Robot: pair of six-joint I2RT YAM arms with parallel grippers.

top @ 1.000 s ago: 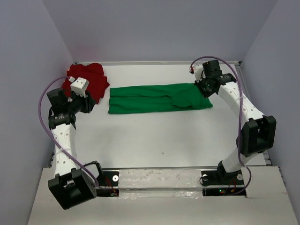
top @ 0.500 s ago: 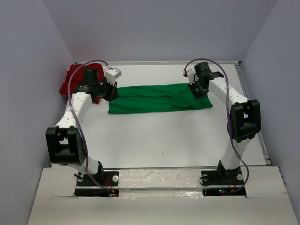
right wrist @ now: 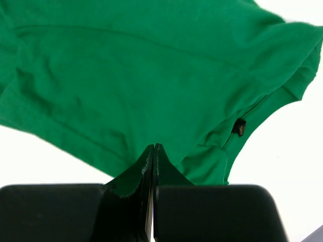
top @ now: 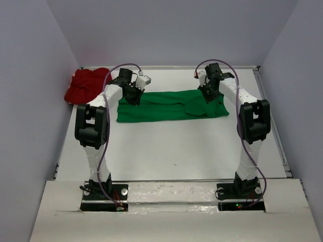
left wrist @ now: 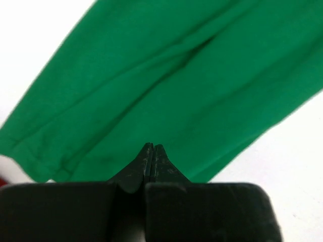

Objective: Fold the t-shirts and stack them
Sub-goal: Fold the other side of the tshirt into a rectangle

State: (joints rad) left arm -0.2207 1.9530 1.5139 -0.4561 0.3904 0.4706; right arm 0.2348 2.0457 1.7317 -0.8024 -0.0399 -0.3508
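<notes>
The left gripper (left wrist: 152, 149) is clenched, its two dark fingers pressed flat together with the tips a little above the green t-shirt (top: 166, 106) near its left end; whether any cloth is pinched between them cannot be told. The right gripper (right wrist: 153, 149) is clenched the same way, its tips a little above the shirt's right end, close to a hemmed edge. A small dark tag (right wrist: 239, 127) sits at a seam there, its writing too small to read. The green t-shirt lies as a long folded band across the far half of the white worktop (top: 171, 146). The red t-shirt (top: 86, 85) lies crumpled in the far left corner, apart from the green one.
</notes>
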